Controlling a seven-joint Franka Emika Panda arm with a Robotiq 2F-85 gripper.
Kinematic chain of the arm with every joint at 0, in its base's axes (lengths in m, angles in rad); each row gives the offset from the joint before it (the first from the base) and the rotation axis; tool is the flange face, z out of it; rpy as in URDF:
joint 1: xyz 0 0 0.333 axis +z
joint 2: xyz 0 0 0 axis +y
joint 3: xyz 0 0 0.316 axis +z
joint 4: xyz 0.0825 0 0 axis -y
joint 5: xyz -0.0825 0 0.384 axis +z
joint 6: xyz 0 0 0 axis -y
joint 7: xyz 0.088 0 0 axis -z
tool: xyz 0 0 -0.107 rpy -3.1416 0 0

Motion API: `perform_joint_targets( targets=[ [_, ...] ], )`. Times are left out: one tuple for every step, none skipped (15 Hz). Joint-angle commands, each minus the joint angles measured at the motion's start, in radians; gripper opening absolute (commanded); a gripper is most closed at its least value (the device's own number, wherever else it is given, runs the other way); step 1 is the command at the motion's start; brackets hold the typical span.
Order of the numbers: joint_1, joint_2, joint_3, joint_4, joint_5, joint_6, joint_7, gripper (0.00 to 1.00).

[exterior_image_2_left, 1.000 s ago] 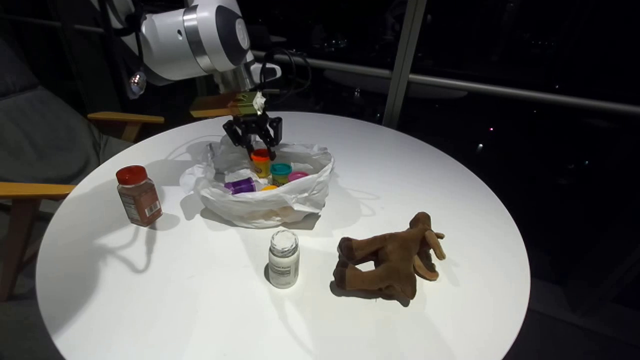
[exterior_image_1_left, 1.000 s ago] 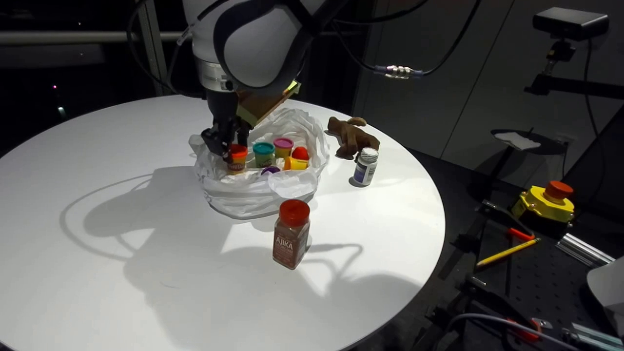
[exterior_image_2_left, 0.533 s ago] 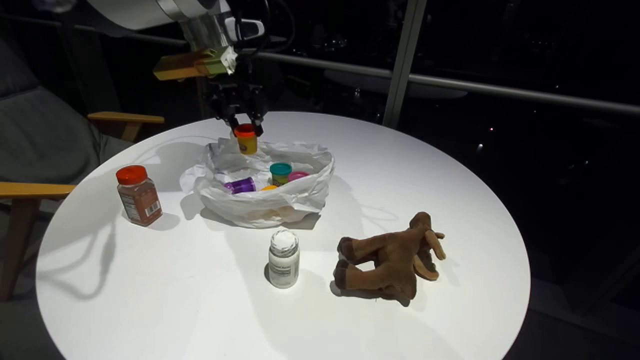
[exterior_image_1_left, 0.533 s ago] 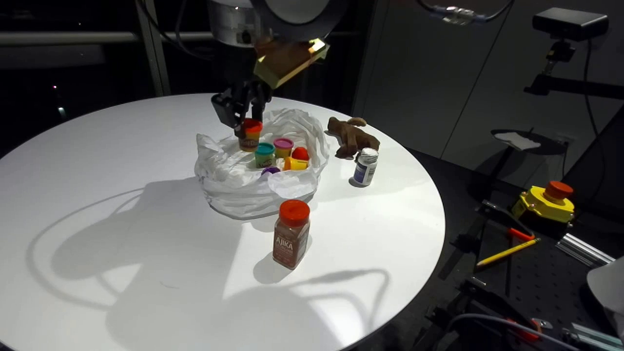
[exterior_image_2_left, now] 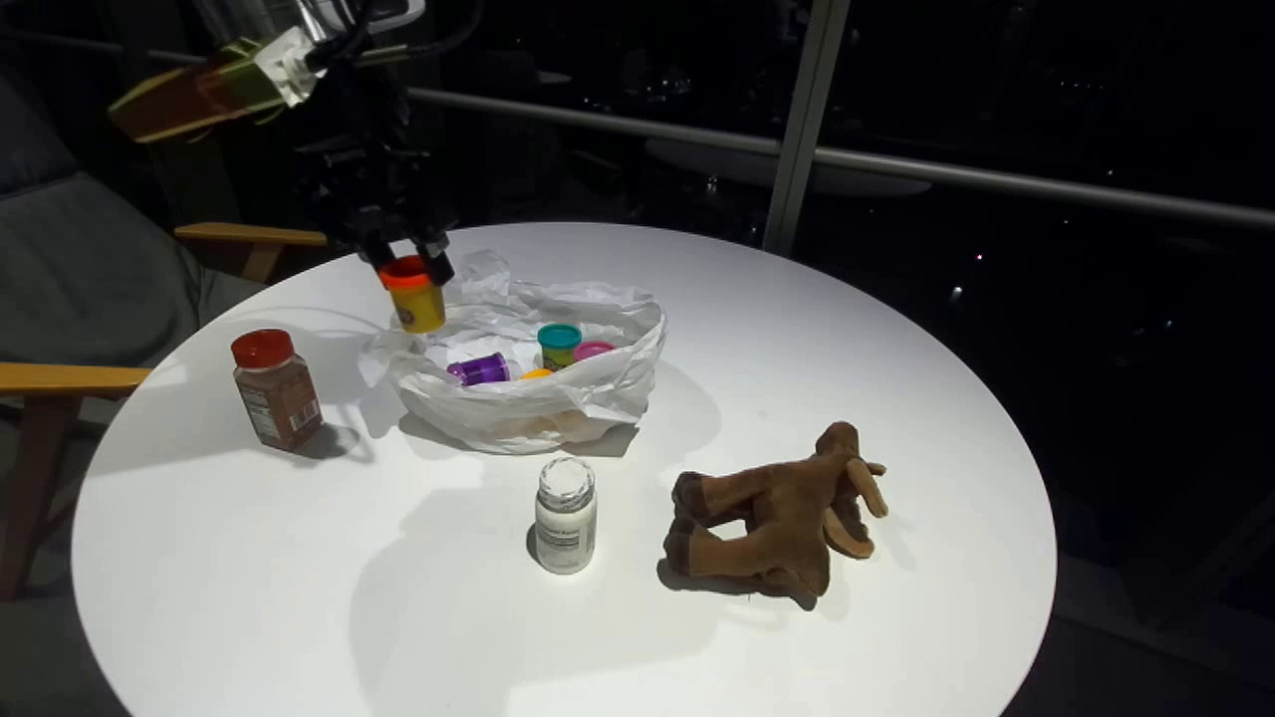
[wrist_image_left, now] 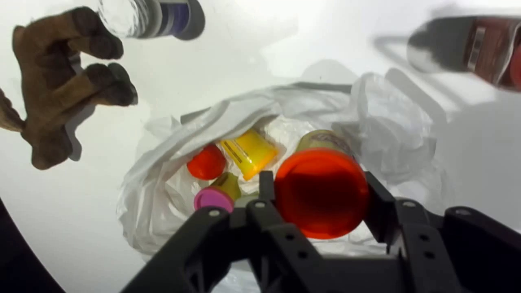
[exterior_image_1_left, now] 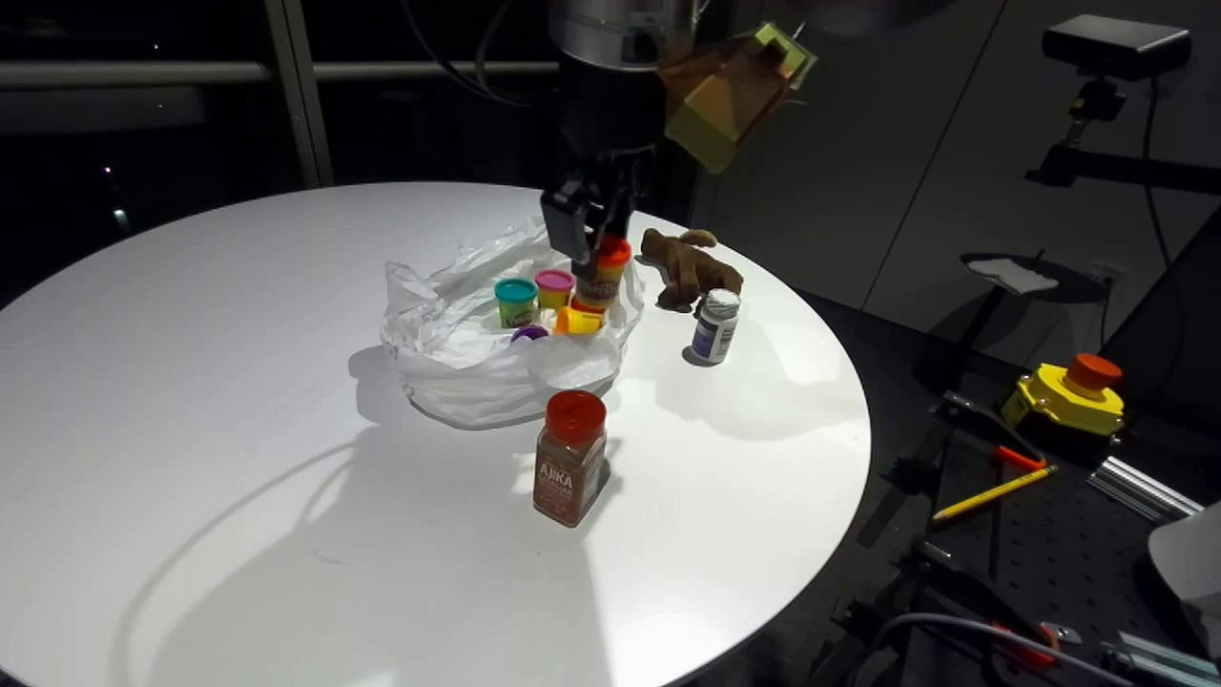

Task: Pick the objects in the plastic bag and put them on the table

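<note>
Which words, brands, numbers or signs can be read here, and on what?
"AJIKA" on the red-lidded jar; the smaller line beneath is too blurred to read.
"Play-Doh", faint but probable, on the orange-lidded cup.
Too small to read: the print on the white bottle, the teal-lidded cup and the yellow cup.
No number can be read.

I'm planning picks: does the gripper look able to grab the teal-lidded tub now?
Probably not: the gripper holds the red-orange-lidded tub, though the teal-lidded tub stands uncovered in the bag.
</note>
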Motion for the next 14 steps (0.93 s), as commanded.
perform_joint_targets(
  targets=[
    [-0.044, -0.107, 0.051, -0.155, -0.111, 0.050, 0.048, 0.28],
    [-0.057, -0.107, 0.059, -0.174, -0.155, 0.080, 0.048, 0.28],
    [-0.071, -0.104, 0.063, -0.189, -0.213, 0.119, 0.056, 0.28],
    [-0.091, -0.088, 0.067, -0.198, -0.247, 0.173, 0.036, 0.28],
    [-0.110, -0.064, 0.066, -0.199, -0.279, 0.224, 0.016, 0.28],
    [-0.092, -0.032, 0.023, -0.200, -0.297, 0.293, -0.015, 0.28],
    [-0.113, 0.001, 0.018, -0.201, -0.313, 0.366, -0.055, 0.28],
    [-0.129, 0.030, 0.017, -0.207, -0.301, 0.425, -0.112, 0.28],
    [-0.144, 0.054, 0.021, -0.215, -0.285, 0.468, -0.168, 0.28],
    [-0.159, 0.072, 0.031, -0.223, -0.271, 0.487, -0.221, 0.28],
    [-0.176, 0.088, 0.042, -0.231, -0.260, 0.498, -0.265, 0.28],
    [-0.186, 0.093, 0.048, -0.242, -0.260, 0.503, -0.286, 0.28],
    [-0.197, 0.097, 0.057, -0.254, -0.255, 0.505, -0.311, 0.28],
    [-0.200, 0.095, 0.059, -0.263, -0.259, 0.494, -0.314, 0.28]
  ],
)
